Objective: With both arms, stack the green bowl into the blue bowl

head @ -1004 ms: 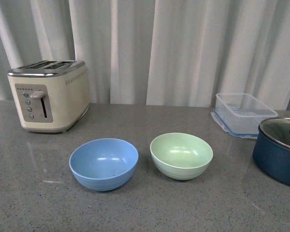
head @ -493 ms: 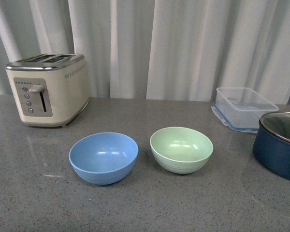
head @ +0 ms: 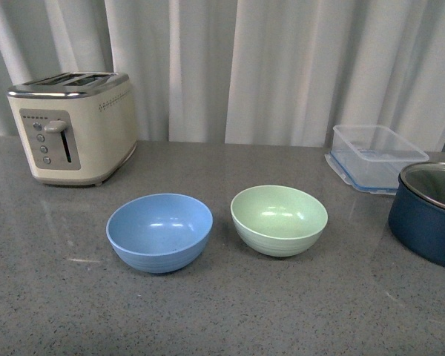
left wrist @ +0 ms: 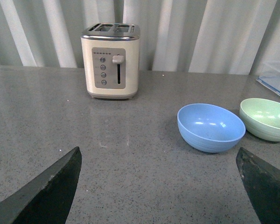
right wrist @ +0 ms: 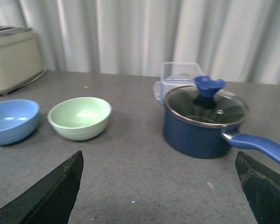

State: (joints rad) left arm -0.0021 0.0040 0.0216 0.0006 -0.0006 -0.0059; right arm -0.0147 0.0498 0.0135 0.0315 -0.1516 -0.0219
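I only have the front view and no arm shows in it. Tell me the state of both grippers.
Observer: The left gripper is open, holding nothing; the blue bowl lies ahead of it.
Operator: Now the right one.
Observer: The right gripper is open too and empty, facing the green bowl and the navy pot.
Operator: Report the pot's handle; my view cuts it off.
Observer: Its blue handle sticks out on the side away from the bowls.

Front view: raised, angled down across the counter (head: 282, 311) toward the curtain (head: 282, 74), mid-range. Left wrist view sits low, facing the toaster (left wrist: 111, 60); right wrist view sits low, facing the pot (right wrist: 200, 126). All three share the blue bowl (head: 159, 231) and green bowl (head: 279, 219).
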